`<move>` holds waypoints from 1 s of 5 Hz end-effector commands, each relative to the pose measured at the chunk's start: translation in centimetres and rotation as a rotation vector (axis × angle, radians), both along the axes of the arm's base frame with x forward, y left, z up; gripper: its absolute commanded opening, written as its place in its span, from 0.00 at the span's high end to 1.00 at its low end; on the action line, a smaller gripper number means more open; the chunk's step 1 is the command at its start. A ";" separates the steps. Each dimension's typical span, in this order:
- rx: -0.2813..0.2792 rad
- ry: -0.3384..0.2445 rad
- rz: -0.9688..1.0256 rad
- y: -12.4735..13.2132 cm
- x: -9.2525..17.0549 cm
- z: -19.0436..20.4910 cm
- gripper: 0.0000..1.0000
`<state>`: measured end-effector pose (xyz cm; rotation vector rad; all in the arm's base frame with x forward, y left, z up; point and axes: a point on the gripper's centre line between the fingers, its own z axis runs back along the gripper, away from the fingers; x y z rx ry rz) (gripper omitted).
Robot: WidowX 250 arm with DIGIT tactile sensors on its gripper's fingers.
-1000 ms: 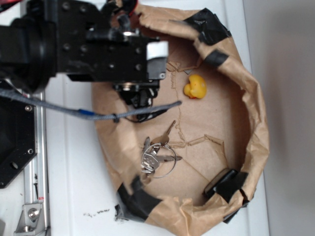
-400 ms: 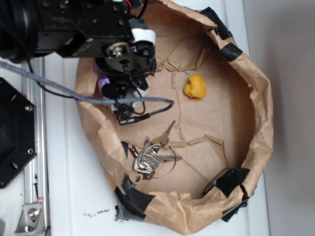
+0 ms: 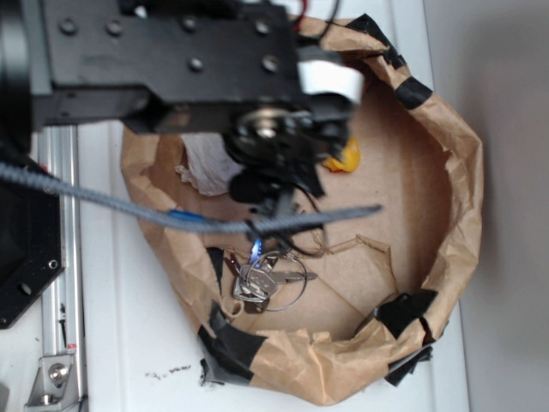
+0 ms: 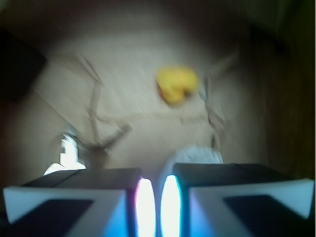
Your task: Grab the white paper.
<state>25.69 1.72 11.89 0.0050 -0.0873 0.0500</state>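
The white paper (image 3: 206, 165) is looking thin, wrinkly and matt, like tissue. The creased brown kraft paper (image 3: 446, 172) is showing a dull, rough face, patched with semi-glossy black tape (image 3: 410, 309). The keys (image 3: 256, 283) are gleaming as bare metal. The duck (image 4: 176, 85) is looking like smooth yellow plastic.

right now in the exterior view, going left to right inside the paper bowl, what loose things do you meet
white paper → keys → duck, partly hidden behind the hand
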 end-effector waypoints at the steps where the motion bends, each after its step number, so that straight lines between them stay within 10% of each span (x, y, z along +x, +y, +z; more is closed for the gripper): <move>1: 0.013 -0.076 -0.087 -2.2 3.5 3.4 1.00; 2: 0.030 -0.052 -0.080 -1.7 2.9 2.8 1.00; 3: 0.057 -0.036 -0.075 0.0 0.9 1.9 0.00; 5: 0.110 0.088 -0.058 3.6 -3.2 -3.2 0.00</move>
